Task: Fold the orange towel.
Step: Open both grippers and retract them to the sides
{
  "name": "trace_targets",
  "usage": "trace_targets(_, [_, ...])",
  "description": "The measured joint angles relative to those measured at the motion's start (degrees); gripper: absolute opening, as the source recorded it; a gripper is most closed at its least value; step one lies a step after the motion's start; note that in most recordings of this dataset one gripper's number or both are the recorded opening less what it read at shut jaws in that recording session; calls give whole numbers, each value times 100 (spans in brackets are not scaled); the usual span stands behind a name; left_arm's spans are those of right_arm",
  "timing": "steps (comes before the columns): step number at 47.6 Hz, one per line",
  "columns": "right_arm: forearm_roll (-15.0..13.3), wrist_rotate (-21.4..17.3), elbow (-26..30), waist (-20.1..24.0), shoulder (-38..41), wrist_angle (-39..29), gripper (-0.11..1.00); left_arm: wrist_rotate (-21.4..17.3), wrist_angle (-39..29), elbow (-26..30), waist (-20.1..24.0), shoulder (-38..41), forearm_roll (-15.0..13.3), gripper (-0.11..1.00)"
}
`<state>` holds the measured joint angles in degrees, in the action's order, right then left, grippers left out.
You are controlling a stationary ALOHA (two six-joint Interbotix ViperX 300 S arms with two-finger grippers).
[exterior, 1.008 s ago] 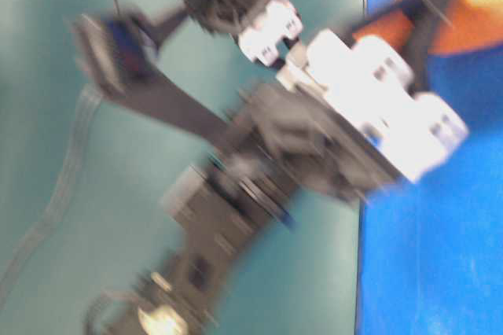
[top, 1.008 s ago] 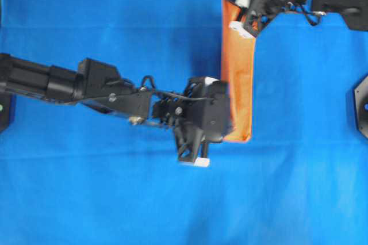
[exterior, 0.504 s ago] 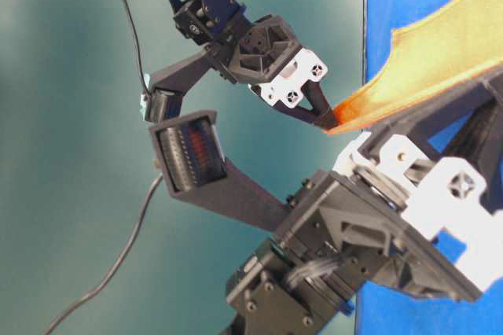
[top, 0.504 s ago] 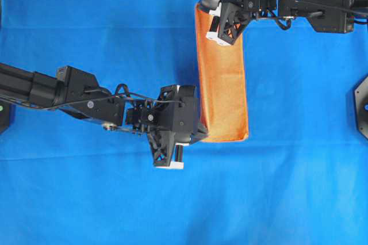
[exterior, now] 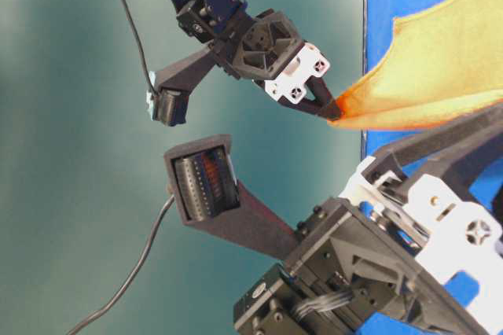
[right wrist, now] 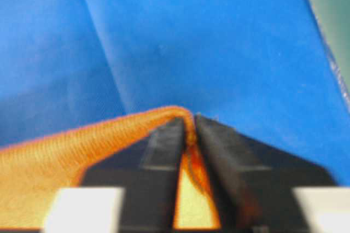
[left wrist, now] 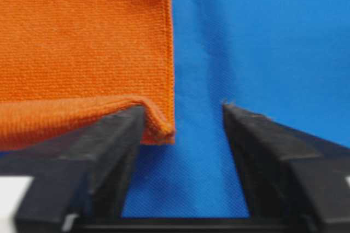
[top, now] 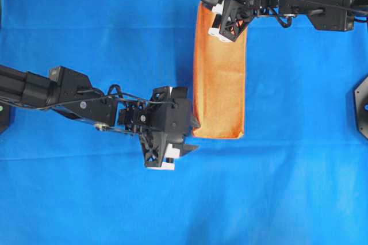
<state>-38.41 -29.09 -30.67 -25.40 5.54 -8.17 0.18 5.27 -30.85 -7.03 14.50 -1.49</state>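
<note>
Overhead view shows the orange towel (top: 219,78), folded into a long strip, lying on the blue cloth (top: 86,26) with no legible writing anywhere; the left gripper (left wrist: 183,129) stands spread beside its near corner, the right gripper (right wrist: 188,132) pinches its far corner.

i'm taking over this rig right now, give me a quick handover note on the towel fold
Left gripper: open, towel corner against one finger, nothing clamped.
Right gripper: pinching the far corner of the orange towel.
Towel: a narrow folded strip on the blue cloth, far end lifted off it.
Done: one lengthwise fold, by the look of it.
Left: release the far corner, probably fold the strip again.
</note>
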Motion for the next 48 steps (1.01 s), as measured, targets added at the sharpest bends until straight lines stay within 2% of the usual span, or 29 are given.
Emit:
trace_targets(3, [18, -9, -9, 0, -9, -105, 58, -18, -62, -9, 0, -18, 9, 66])
trace_targets(6, [18, -9, -9, 0, -9, -229, 67, -18, -272, -26, 0, -123, 0, 72])
trace_targets(11, [18, 0, -9, 0, -44, -396, 62, -18, -747, -105, 0, -457, 0, 74])
trace_targets(23, [26, 0, -255, 44, -712, -554, 63, -26, -1644, -483, 18, -1547, 9, 74])
trace_targets(29, [26, -9, -615, 237, -1301, -563, 63, -26, -1538, -773, 105, -2101, 18, 74])
trace_targets(37, [114, -79, -1274, 554, -2109, -545, 63, -35, -984, -1354, 369, -2663, 26, 74])
trace_targets(48, [360, -571, -2312, 1072, -3305, -360, 63, -35, -70, -2197, 782, -3463, 26, 74])
